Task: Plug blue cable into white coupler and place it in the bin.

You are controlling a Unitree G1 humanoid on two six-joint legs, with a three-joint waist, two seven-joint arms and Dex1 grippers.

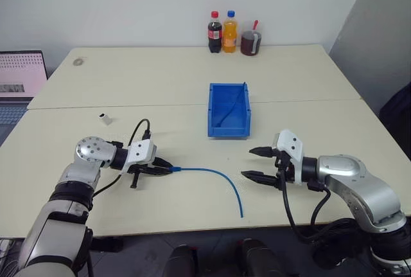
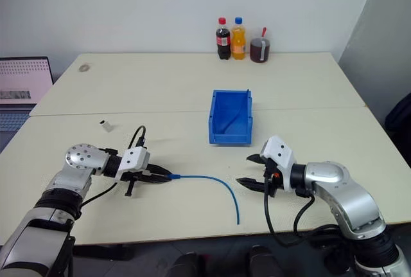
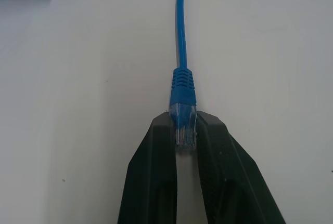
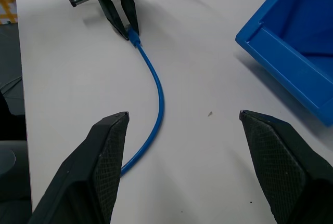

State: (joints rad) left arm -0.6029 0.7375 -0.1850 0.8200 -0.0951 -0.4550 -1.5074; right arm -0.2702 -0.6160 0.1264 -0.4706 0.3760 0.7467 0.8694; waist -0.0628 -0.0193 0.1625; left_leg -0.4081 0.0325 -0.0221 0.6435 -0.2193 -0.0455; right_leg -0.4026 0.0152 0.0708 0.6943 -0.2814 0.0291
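Left wrist view: my left tool [image 3: 186, 130] is pinching the clear plug [image 3: 184, 122] of the cable [image 1: 218, 175] — the fingers bite the plug's front end, strain boot just clear of the tips. Rest of the cable lies slack on the tabletop [image 1: 192, 78], curving toward my right tool [image 1: 259, 164], which hangs spread and empty just past the free end. Coupler [image 1: 105, 119] sits alone, well off to the left rear of my left arm. Bin [image 1: 228, 110] is mid-table, and something thin and blue already lies inside it.

Step in hand, as I judge it: secure the plug, then hand it to my right tool. To do it well:
- lift straight, let the slack trail
- get the plug nose exposed for insertion
- right tool must take over the cable
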